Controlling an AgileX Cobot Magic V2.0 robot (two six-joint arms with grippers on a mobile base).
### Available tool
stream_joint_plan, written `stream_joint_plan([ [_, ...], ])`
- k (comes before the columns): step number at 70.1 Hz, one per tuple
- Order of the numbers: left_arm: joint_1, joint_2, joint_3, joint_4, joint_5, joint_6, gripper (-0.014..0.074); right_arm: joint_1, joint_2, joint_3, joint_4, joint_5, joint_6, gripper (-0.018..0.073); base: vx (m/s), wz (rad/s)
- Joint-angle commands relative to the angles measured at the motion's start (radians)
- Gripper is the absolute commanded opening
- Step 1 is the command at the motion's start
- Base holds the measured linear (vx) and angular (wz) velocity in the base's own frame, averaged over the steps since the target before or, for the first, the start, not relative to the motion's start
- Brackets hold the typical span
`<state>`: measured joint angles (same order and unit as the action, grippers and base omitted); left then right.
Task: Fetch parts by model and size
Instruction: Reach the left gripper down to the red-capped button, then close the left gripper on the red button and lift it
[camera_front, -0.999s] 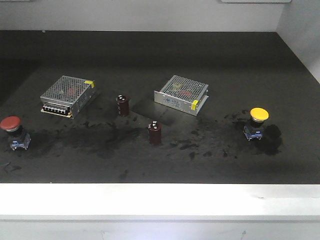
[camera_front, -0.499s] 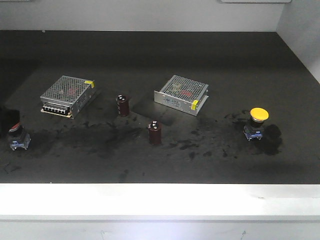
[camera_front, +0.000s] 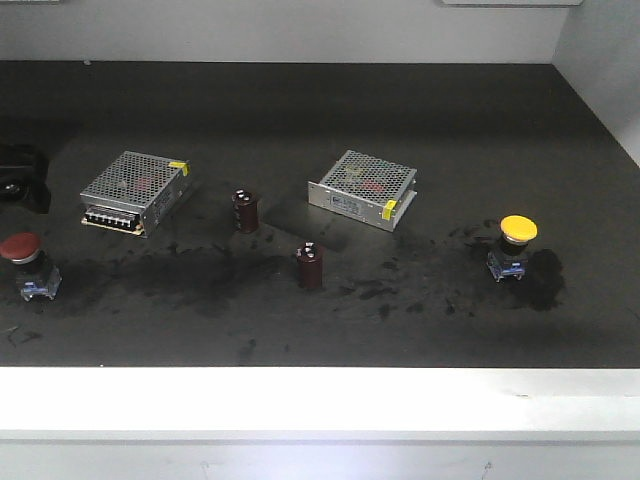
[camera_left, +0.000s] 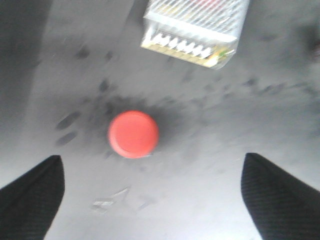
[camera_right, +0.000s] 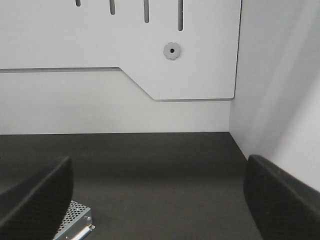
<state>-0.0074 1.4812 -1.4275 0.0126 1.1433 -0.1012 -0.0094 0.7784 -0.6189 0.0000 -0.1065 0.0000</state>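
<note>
The red-capped push-button (camera_front: 21, 249) stands on its black-and-blue base at the table's left edge. The yellow-capped push-button (camera_front: 518, 229) stands at the right on a similar base. In the left wrist view the red cap (camera_left: 133, 134) lies below and just ahead of my left gripper (camera_left: 152, 180). That gripper is open and empty, its fingers wide apart and clear of the cap. A dark part of the left arm (camera_front: 18, 175) shows at the far left edge. My right gripper (camera_right: 157, 185) is open and empty, raised and facing the back wall. It is out of the front view.
Two perforated silver metal boxes (camera_front: 136, 191) (camera_front: 363, 189) lie mid-table. Two dark red capacitors (camera_front: 246, 211) (camera_front: 310, 266) stand between them. The left box (camera_left: 195, 30) lies just beyond the red cap. A box corner (camera_right: 75, 222) shows under the right gripper. White walls close the back and right.
Half a second ago a dark part of the left arm covered the red cap in the front view. It now sits farther back, and the cap shows again.
</note>
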Motion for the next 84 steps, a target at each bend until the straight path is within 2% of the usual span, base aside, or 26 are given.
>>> stream_joint_plan([
  [1,0.001,0.017,-0.075,0.003,0.017,-0.012,0.0616,-0.004,0.0,-0.036,0.0,-0.079,-0.007,0.0639,0.0,0.0],
  [19,0.001,0.111,-0.087,0.09,0.045,-0.012,0.0603,-0.004,0.0,-0.036,0.0,-0.079,-0.007,0.0629,0.0,0.0],
  [45,0.001,0.224,-0.087,0.05,0.001,-0.012,0.0592,-0.004,0.001,-0.036,0.0,-0.079,-0.007,0.0611,0.0,0.0],
  [71,0.001,0.305,-0.087,0.052,-0.004,-0.01,0.0591,-0.004,0.001,-0.036,0.0,-0.079,-0.007,0.0591,0.0,0.0],
  [84,0.001,0.308,-0.087,0.052,0.006,-0.01,0.0554,-0.004,0.001,-0.036,0.0,-0.079,-0.007,0.0591,0.0,0.0],
])
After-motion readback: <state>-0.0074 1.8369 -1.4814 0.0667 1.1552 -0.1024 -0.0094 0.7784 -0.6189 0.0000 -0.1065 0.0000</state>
